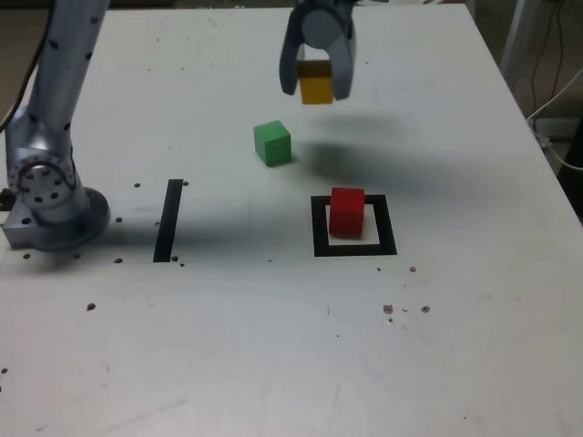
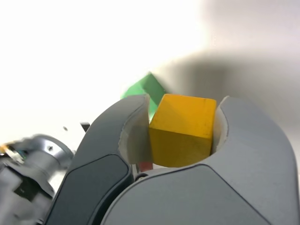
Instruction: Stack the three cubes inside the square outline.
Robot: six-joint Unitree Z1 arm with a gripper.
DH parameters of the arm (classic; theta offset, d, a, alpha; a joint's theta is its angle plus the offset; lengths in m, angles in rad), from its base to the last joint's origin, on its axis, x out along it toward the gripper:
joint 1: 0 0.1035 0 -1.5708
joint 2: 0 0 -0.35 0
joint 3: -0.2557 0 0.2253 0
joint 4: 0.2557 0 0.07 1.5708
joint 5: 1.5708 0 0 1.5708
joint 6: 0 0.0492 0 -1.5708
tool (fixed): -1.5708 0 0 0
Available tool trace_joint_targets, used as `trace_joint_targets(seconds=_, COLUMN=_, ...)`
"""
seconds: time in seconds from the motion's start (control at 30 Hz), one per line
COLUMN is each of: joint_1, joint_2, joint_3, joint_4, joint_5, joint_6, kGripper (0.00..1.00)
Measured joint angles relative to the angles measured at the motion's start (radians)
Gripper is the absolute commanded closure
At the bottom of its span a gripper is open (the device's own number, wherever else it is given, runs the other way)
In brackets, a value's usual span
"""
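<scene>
White tabletop (image 1: 228, 319), speckled with dark spots, fills the exterior view, cables (image 1: 557, 146) showing beyond its right edge. Clamped in the gripper (image 1: 316, 80), the plain orange-yellow cube (image 1: 316, 90) hangs above the far side. Below it, slightly left, sits the green cube (image 1: 273, 144); nearer, the glossless red cube (image 1: 347, 212) stands within the black square outline (image 1: 322, 247).

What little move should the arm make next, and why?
Probably carry the yellow cube over the red cube, before lowering it. The gripper already holds the yellow one in the air, while the red cube sits inside the square outline with nothing on top. The green cube lies outside it.
</scene>
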Motion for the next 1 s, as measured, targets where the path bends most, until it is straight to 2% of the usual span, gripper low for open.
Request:
trace_joint_targets(seconds=0.33, joint_1=-0.216, joint_2=-0.047, joint_3=0.034, joint_4=0.002, joint_5=-0.051, joint_6=-0.205, kGripper=0.76)
trace_joint_targets(seconds=0.57, joint_1=-0.300, joint_2=-0.045, joint_3=0.049, joint_4=0.000, joint_5=-0.095, joint_6=-0.301, kGripper=0.76)
trace_joint_targets(seconds=0.77, joint_1=-0.332, joint_2=-0.009, joint_3=0.047, joint_4=-0.002, joint_5=-0.122, joint_6=-0.324, kGripper=0.76)
trace_joint_targets(seconds=1.0, joint_1=-0.345, joint_2=0.027, joint_3=0.041, joint_4=-0.009, joint_5=-0.131, joint_6=-0.331, kGripper=0.76)
